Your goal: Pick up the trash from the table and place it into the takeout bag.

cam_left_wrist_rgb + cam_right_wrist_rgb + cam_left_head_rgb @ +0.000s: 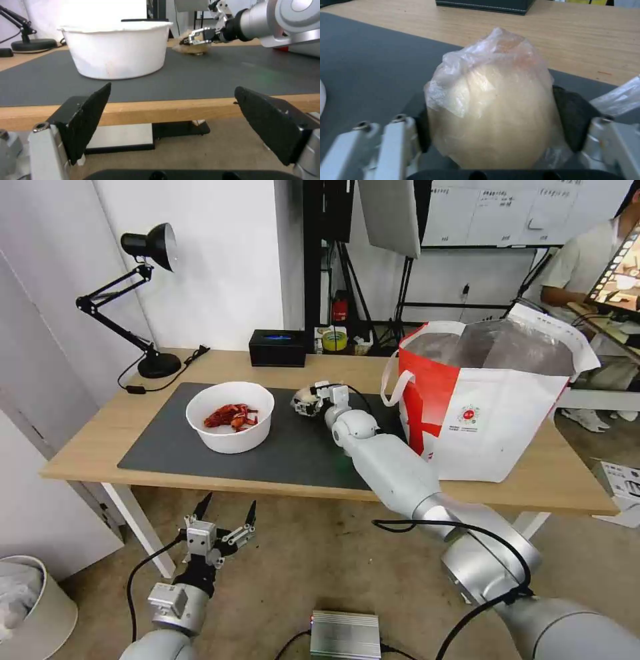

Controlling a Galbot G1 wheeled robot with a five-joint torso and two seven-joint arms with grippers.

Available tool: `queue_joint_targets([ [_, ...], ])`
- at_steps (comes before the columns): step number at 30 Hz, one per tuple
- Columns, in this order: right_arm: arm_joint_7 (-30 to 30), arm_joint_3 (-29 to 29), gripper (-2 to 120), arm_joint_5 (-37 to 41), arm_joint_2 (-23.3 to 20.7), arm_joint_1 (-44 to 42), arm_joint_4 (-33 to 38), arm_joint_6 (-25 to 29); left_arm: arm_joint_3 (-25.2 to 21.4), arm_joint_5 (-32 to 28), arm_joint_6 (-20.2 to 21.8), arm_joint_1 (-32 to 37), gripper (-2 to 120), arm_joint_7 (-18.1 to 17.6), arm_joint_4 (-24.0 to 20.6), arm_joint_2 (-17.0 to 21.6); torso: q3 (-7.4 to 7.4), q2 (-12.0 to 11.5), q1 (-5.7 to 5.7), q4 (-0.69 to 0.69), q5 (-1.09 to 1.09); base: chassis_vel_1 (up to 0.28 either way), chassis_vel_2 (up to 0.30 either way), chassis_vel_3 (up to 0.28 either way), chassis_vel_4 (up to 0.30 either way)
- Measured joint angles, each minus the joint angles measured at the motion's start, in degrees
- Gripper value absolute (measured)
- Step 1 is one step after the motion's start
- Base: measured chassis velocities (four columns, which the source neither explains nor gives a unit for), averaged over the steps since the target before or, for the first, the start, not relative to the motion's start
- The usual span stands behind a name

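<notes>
The right hand (493, 120) is closed on the knotted clear bag (490, 110), its dark pads pressed to both sides of the smooth, egg-shaped beige lump inside; the crinkled plastic gathers into a peak at the far end. The bag (305, 401) sits on the dark grey mat (293, 447) near the middle of the table (100, 447), between the white bowl (230, 418) on its left and the takeout bag (490, 407) on its right. Bare mat lies around the hand on the near and left sides, and bare wood beyond the mat's far edge up to a black box (277, 347). The bowl holds red shell scraps (231, 416). The takeout bag stands open at the table's right end, foil lining showing; whether anything is inside cannot be told. The left hand (225, 522) hangs below the table's near edge, fingers spread wide and holding nothing.
</notes>
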Motion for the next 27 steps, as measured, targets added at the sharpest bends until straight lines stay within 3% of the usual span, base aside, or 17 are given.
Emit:
queue_joint_targets([
  [8,2.6,-2.3,36,5.1,-5.4,-2.7,9.6,-2.2,0.0,0.1,0.0,0.3,100,0.0,-0.8,0.1,0.00,0.0,0.00,-0.01,0.00,0.000,0.000,0.000,0.000],
  [11,3.3,-2.6,30,6.0,-6.8,-3.3,12.0,-2.3,0.1,0.1,0.0,0.3,100,0.0,-0.8,0.0,0.00,0.0,0.00,0.00,0.01,0.000,0.000,0.000,0.000],
  [17,6.8,-3.0,8,10.8,-14.2,-8.0,25.6,-3.4,0.2,0.2,0.0,0.5,100,0.0,-1.3,0.1,0.00,0.0,0.00,-0.02,0.00,0.000,0.000,0.000,0.000],
  [19,6.8,-3.0,8,10.8,-14.2,-8.0,25.6,-3.4,0.2,0.2,0.0,0.5,100,0.0,-1.3,0.1,0.00,0.0,0.00,-0.02,0.00,0.000,0.000,0.000,0.000],
  [22,8.6,-2.6,5,13.6,-19.9,-12.1,38.0,-4.2,0.3,0.7,0.0,1.1,100,0.0,-1.8,-0.2,0.00,0.0,0.00,-0.01,0.00,0.000,0.000,0.000,0.000],
  [23,8.6,-2.6,5,13.6,-19.9,-12.1,38.0,-4.2,0.3,0.7,0.0,1.1,100,0.0,-1.8,-0.2,0.00,0.0,0.00,-0.01,0.00,0.000,0.000,0.000,0.000],
  [25,9.6,-1.4,5,15.3,-23.7,-15.5,47.0,-5.1,0.3,1.3,-0.3,1.9,100,0.0,-2.2,-0.5,0.00,0.0,0.00,0.00,0.01,0.000,0.000,0.000,0.000],
  [27,9.8,-0.8,5,15.8,-25.2,-16.8,50.6,-5.3,0.3,1.5,-0.5,2.2,100,0.0,-2.4,-0.7,0.00,0.0,0.00,-0.01,0.01,0.000,0.000,0.000,0.000],
])
